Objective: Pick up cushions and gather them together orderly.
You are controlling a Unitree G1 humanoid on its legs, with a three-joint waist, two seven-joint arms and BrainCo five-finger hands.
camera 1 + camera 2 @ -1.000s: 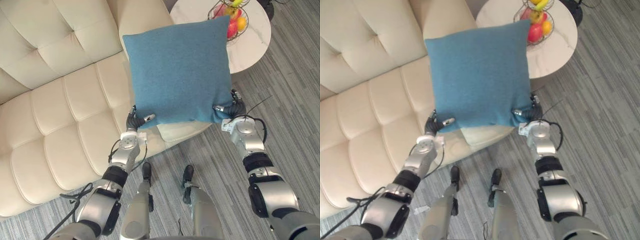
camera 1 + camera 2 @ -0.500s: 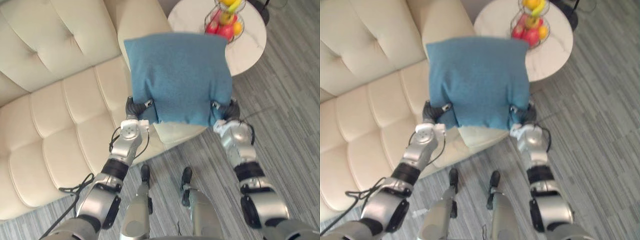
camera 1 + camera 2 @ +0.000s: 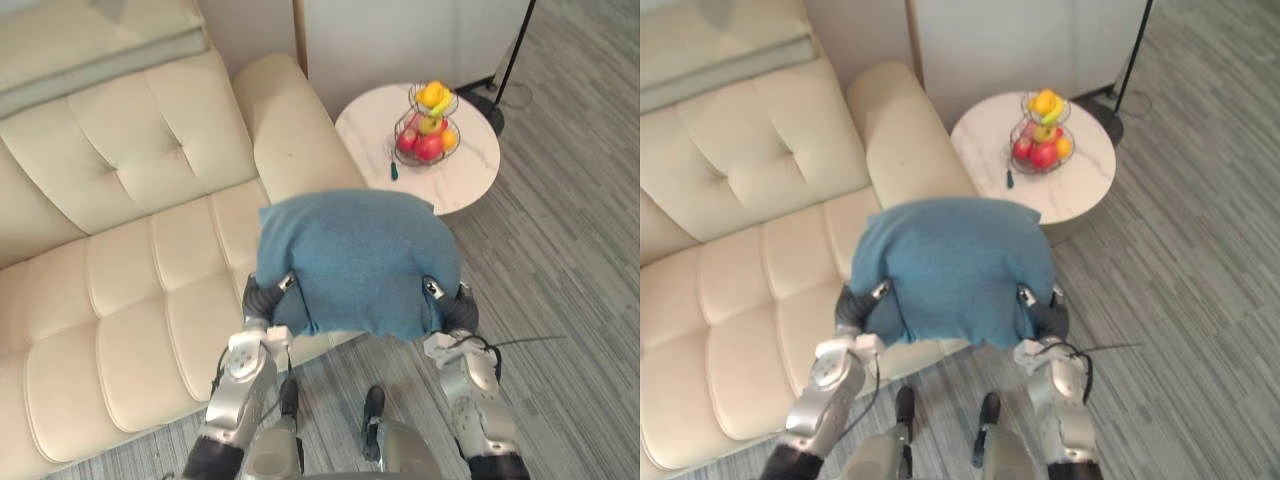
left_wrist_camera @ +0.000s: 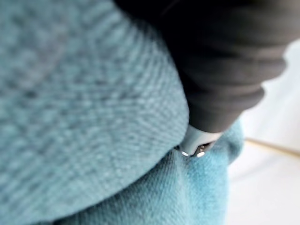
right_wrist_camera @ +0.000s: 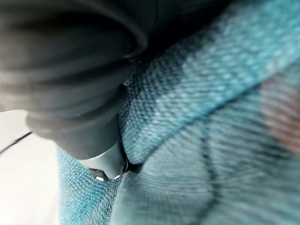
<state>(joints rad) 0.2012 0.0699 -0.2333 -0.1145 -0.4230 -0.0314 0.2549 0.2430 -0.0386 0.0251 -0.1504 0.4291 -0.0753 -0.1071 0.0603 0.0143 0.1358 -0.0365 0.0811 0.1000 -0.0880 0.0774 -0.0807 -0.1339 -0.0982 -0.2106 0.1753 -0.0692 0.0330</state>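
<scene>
I hold a blue knitted cushion (image 3: pixel 355 260) in the air, over the front edge of the cream sofa (image 3: pixel 130 300), near its armrest. My left hand (image 3: pixel 262 300) grips its near left corner and my right hand (image 3: pixel 455 310) its near right corner. Each thumb presses on the top cloth, which bunches round it, and the fingers are hidden underneath. In the left wrist view the blue weave (image 4: pixel 84 117) lies against the hand's dark cover (image 4: pixel 225 70). The right wrist view shows the same cloth (image 5: pixel 211 117) folded tight beside that hand (image 5: pixel 75 93).
A round white side table (image 3: pixel 470 180) stands beyond the armrest, carrying a wire basket of fruit (image 3: pixel 427 125) and a small dark object (image 3: pixel 393 171). A lamp base (image 3: pixel 485 100) stands behind it. Cream headrests with grey-green bands top the sofa back. Grey striped carpet (image 3: pixel 570 300) spreads to the right.
The whole picture has shifted to show more of the room. The cushion has gone from spread out flat to bent, and both hands have closed tighter into its corners.
</scene>
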